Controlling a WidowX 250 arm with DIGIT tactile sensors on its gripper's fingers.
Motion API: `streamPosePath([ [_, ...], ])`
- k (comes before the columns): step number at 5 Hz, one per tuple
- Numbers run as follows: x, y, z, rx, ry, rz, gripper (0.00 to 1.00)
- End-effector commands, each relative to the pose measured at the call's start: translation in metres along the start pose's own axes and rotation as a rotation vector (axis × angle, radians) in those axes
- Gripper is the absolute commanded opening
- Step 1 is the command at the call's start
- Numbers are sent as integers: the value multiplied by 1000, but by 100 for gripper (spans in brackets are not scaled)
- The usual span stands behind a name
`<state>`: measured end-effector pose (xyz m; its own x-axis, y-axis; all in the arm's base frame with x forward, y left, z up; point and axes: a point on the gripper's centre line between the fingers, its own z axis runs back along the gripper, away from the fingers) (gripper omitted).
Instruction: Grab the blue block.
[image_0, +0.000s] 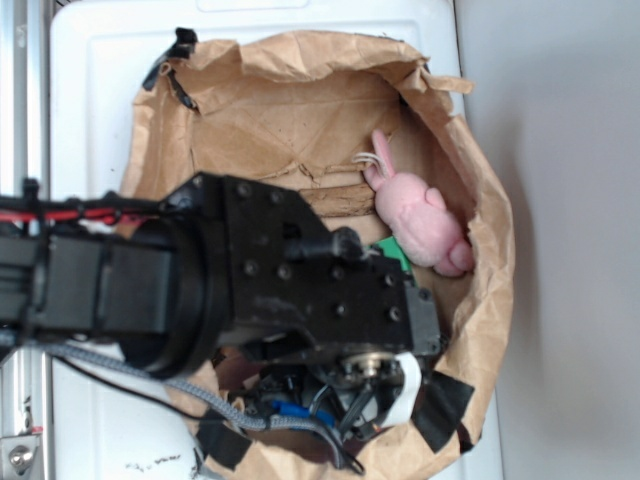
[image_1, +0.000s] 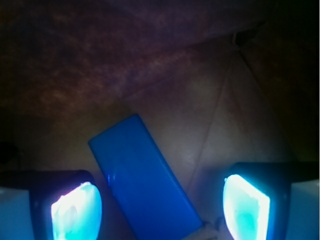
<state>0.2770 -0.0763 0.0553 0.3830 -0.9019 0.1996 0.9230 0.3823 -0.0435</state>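
Note:
In the wrist view the blue block (image_1: 142, 177) lies flat on brown paper, turned diagonally from upper left to lower right. My gripper (image_1: 161, 209) is open, its two glowing pads (image_1: 77, 212) standing on either side of the block's lower half without touching it. In the exterior view the black arm and wrist hang over the lower middle of the paper bag (image_0: 480, 200), and the gripper (image_0: 330, 405) points down into it. A small patch of the blue block (image_0: 293, 408) shows under the wrist; the rest is hidden.
A pink plush rabbit (image_0: 420, 215) lies at the right inside the crumpled bag. A green block (image_0: 397, 254) peeks out beside the wrist. The bag sits on a white surface (image_0: 100, 90). Black tape patches (image_0: 440, 410) hold the bag's lower rim.

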Motion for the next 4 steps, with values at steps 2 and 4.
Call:
streamPosePath([
  [2, -7, -5, -10, 59, 66, -277, 100],
  [4, -6, -2, -9, 65, 89, -242, 0],
])
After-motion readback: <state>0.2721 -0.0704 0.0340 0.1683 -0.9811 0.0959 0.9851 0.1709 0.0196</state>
